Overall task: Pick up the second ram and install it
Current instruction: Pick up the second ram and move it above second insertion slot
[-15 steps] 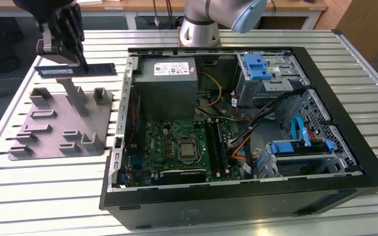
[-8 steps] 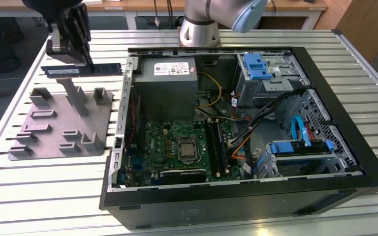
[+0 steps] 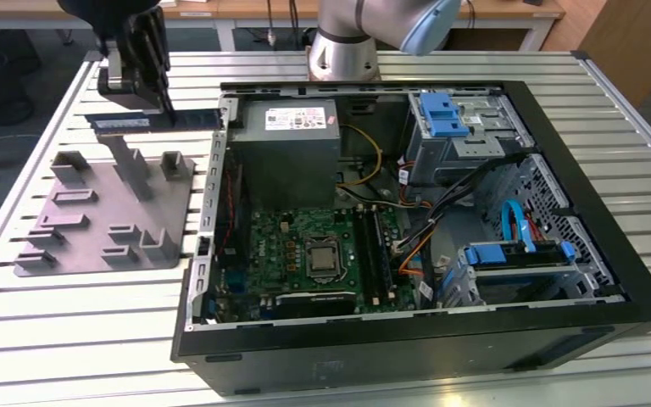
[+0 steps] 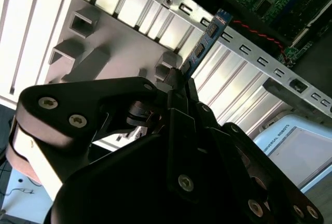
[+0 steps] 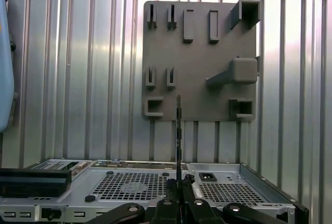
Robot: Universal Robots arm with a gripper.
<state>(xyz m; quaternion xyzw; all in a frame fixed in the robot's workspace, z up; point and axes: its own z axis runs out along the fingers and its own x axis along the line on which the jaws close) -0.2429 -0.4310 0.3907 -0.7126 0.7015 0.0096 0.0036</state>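
1. Your pincer (image 3: 156,108) is pinching the second ram (image 3: 116,123) from above (the stick lies level).
2. The stick hangs clear above the grey holder (image 3: 88,203), just beside the open computer case (image 3: 416,339) on the slatted counter (image 3: 77,339)

A tabletop (image 3: 65,339) of ribbed pale metal slats spans the exterior view, with bright glare along its near edge. Beyond its far edge stands a light wooden desk (image 3: 247,8) on white legs. A wooden panel (image 3: 637,42) rises at the exterior view's right. Dark bluish floor (image 3: 14,178) lies at its left.
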